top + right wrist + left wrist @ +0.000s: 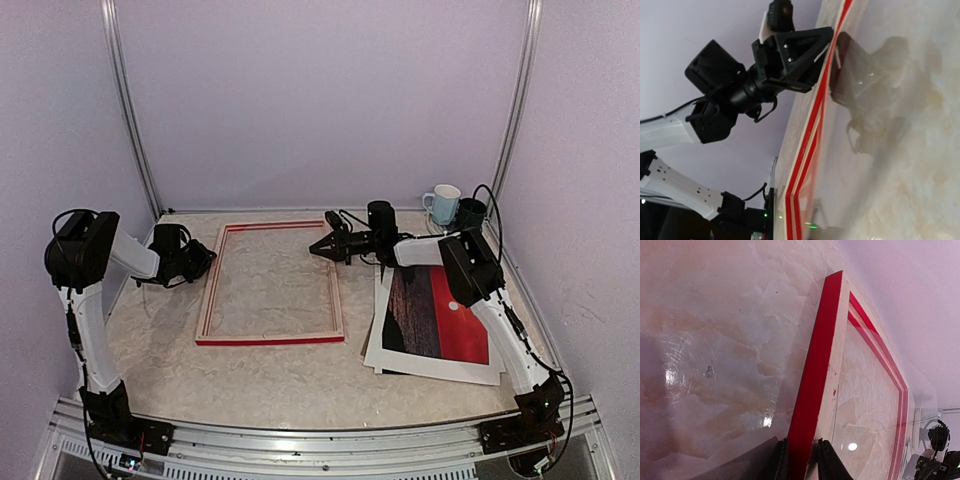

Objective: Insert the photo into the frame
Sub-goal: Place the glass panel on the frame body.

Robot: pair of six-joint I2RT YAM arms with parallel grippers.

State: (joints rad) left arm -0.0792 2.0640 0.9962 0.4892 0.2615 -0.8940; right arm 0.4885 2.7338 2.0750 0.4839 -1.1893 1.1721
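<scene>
Grips the left rail of the frame between the fingers of the left gripper, flat on the table. Holds the right gripper closed, tips just beside the frame's far right corner, nothing visibly pinched. Shows the photo face up, nearer and to the right of that gripper, under its forearm, outside the frame. Seemingly early: nothing inserted yet; remains to lift the photo and lay it inside.

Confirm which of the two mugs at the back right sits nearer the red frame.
The white handled mug, on the pair's left, toward the thin red rectangular frame; the dark green mug stands beyond it, farther right.
</scene>
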